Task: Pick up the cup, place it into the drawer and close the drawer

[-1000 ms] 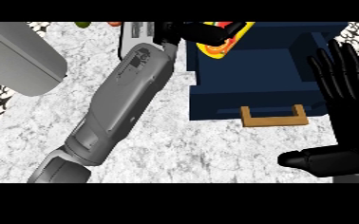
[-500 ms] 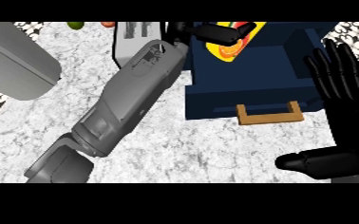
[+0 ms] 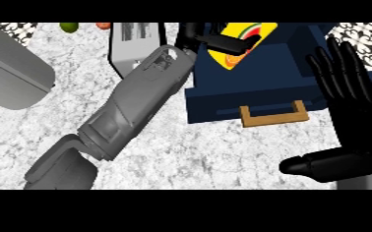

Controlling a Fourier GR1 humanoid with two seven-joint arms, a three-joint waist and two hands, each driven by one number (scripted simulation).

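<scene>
**Near, right.** My right hand rests open at the right edge, fingers straight and pointing far, thumb out to the left over the table. It holds nothing.

**Middle.** My left forearm runs from near left toward far right. Right of it the blue drawer stands pulled out, its wooden handle on the near face.

**Far.** My left hand is curled round the yellow cup, fingers across its side. The cup lies tilted over the drawer's far left part; I cannot tell whether it touches the drawer floor. A green item and a red one lie at the far left edge.

**Progress.** The pick-up looks done and the placing is under way. Still to do, in my judgement, are letting go of the cup, drawing my left hand clear and pushing the drawer shut.

**Change from half a second ago.** The cup and my left hand have gone a little further right, over the drawer. The handle now shows slightly further left. My right hand has kept its pose.
</scene>
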